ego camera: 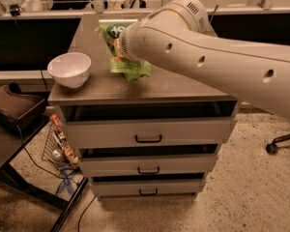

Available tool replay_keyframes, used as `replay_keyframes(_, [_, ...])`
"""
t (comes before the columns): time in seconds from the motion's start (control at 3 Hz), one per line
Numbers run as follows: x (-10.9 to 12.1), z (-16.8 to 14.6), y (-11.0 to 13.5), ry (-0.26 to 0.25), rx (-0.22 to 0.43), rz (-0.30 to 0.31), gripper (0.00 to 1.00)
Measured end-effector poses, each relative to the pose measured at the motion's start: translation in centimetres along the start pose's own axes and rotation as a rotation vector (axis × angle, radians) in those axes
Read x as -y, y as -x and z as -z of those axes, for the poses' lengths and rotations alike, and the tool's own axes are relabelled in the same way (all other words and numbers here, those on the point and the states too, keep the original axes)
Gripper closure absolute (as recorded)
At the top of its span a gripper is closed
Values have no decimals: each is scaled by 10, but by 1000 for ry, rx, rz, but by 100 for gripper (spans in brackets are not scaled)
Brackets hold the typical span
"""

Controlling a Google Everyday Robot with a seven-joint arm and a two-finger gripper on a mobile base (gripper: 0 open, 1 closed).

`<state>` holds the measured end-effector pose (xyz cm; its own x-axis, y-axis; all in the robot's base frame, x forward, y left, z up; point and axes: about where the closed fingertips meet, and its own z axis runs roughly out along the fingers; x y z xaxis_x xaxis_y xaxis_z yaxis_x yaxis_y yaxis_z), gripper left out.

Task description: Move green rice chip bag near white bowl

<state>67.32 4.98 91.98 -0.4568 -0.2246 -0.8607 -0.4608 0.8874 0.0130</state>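
The green rice chip bag is at my gripper over the middle-left of the grey cabinet top. The gripper is opening at the bag's upper part, and my large white arm hides most of the gripper. The bag's lower edge is at or just above the surface; I cannot tell which. The white bowl stands upright at the front left corner of the cabinet top, about a bag's width to the left of the bag.
The cabinet has three drawers below the top. A dark bag and a wire basket with clutter sit at the left on the floor side. A chair wheel shows at the right. Desks stand behind.
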Motion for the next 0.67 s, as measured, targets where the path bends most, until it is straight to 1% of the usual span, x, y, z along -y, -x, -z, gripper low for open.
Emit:
replay_keyframes(0.33, [-2,1,1,2,1,2,20])
replay_keyframes(0.67, [-3,2,2,3,4,4,0])
